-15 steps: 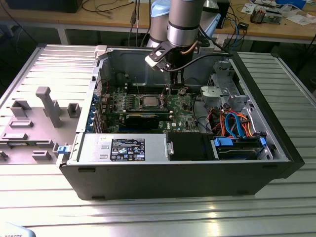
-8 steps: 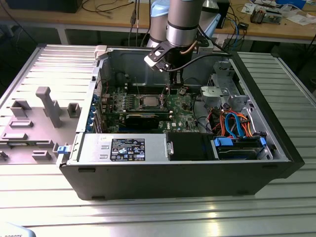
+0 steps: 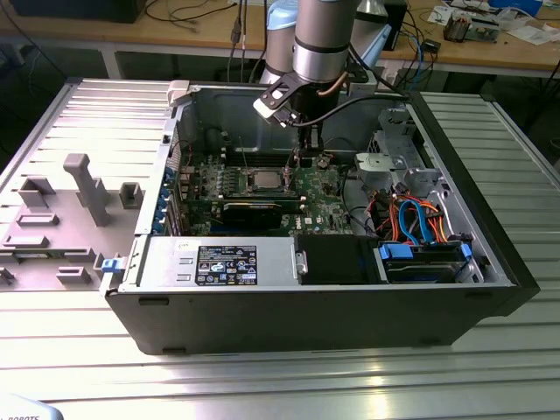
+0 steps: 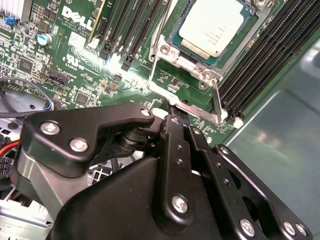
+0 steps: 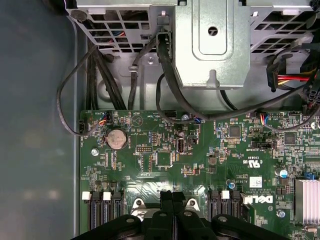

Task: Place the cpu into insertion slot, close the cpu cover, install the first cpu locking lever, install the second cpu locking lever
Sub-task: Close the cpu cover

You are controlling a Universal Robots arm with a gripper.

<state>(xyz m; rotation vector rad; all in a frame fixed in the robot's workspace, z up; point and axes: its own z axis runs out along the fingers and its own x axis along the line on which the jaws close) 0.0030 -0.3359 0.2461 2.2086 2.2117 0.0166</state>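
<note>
Ribbed metal tabletop (image 3: 280, 385) bears the open computer case (image 3: 306, 324); inside it the cpu (image 4: 214, 27) sits in the insertion slot (image 4: 175, 45), and the cpu cover (image 4: 192, 64) appears to be down around it. In the exterior view the gripper (image 3: 306, 156) is at 2 o'clock of the chip, its fingers pressed together on nothing, beside a locking lever (image 4: 217, 102). Both levers look not yet latched.

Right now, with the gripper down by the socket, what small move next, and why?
Probably a slow press down: the cpu lies in the insertion slot, and the shut gripper sits close beside the raised silvery lever.
</note>
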